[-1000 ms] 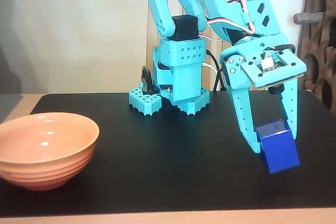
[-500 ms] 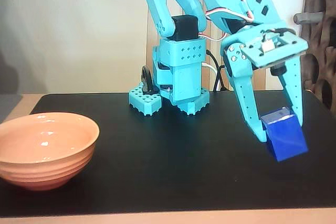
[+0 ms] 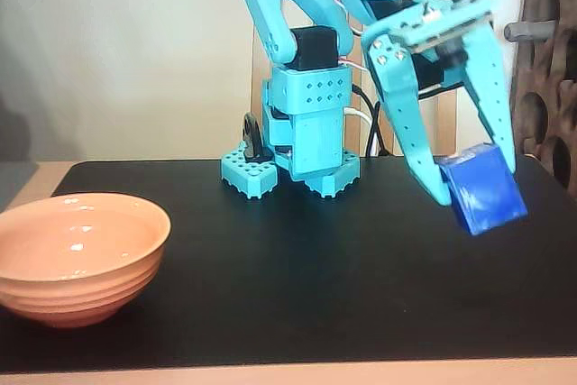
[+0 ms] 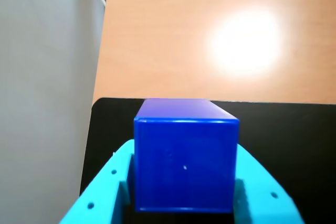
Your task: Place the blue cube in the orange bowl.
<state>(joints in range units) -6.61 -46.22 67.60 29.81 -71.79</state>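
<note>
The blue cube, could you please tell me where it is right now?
In the fixed view the blue cube hangs at right, clamped between the gripper fingers above the black mat, far from the orange bowl at left.

Table [image 3: 297,277]: black matte top, light wood edge along front in fixed view. Orange bowl [image 3: 79,257] rests upright on table at far left of fixed view, near front edge. Turquoise arm base [image 3: 293,169] sits on table at back, near centre. Wrist view shows black surface ending against pale wood.

Turquoise arm bent forward from its base, tool [image 3: 476,188] angled downward, fingers clamped on blue cube [image 3: 485,191]
</note>
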